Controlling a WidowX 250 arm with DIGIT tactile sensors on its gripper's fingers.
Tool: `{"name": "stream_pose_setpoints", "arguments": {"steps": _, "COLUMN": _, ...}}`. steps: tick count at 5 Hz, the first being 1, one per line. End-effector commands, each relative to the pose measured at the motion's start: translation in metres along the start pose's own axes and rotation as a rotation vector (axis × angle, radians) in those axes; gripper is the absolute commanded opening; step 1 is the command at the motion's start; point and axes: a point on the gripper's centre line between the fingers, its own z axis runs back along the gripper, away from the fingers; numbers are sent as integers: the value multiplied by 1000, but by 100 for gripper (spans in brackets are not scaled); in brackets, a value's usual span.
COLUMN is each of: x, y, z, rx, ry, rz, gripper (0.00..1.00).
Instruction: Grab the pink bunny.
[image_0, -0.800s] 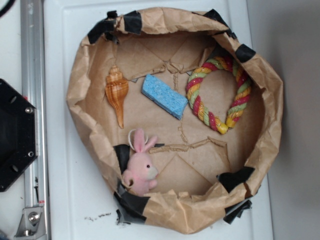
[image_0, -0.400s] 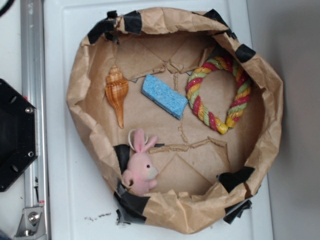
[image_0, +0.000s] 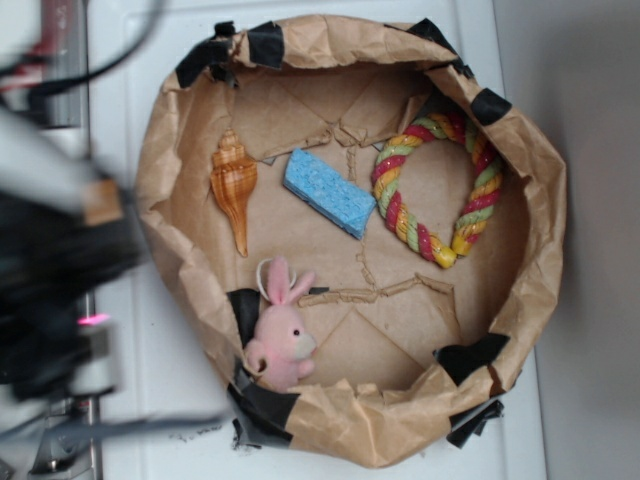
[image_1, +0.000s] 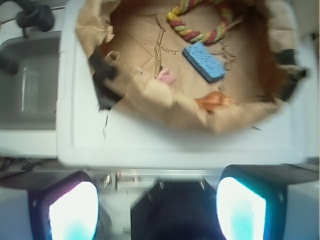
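The pink bunny (image_0: 280, 335) is a small plush with two ears up and a pale face, lying against the near-left wall inside the brown paper bowl (image_0: 545, 200). In the wrist view only a bit of the pink bunny (image_1: 166, 76) peeks over the paper wall (image_1: 165, 102). My arm (image_0: 55, 265) is a dark blur at the left, outside the bowl and well apart from the bunny. In the wrist view my gripper (image_1: 157, 210) is open, its glowing fingers (image_1: 72, 210) wide apart with nothing between them, over the black base and the white board's edge.
Inside the bowl lie an orange-striped seashell (image_0: 233, 185), a blue sponge (image_0: 328, 192) and a red-yellow-green rope ring (image_0: 440, 185). Black tape patches (image_0: 262, 405) mark the bowl's rim. The bowl sits on a white board (image_0: 140, 390), with a metal rail (image_0: 65, 60) to its left.
My arm has swung into the exterior view on the left, blurred by motion, covering the black base and rail. The bunny and the other things in the bowl have not moved.
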Motion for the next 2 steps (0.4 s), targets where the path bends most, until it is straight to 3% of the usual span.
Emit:
{"name": "stream_pose_setpoints", "arguments": {"steps": 1, "x": 90, "y": -2, "z": -35, "rx": 76, "ry": -118, "rz": 401, "gripper": 100}}
{"name": "stream_pose_setpoints", "arguments": {"steps": 2, "x": 101, "y": -13, "z": -67, "rx": 98, "ry": -27, "rz": 503, "gripper": 100}}
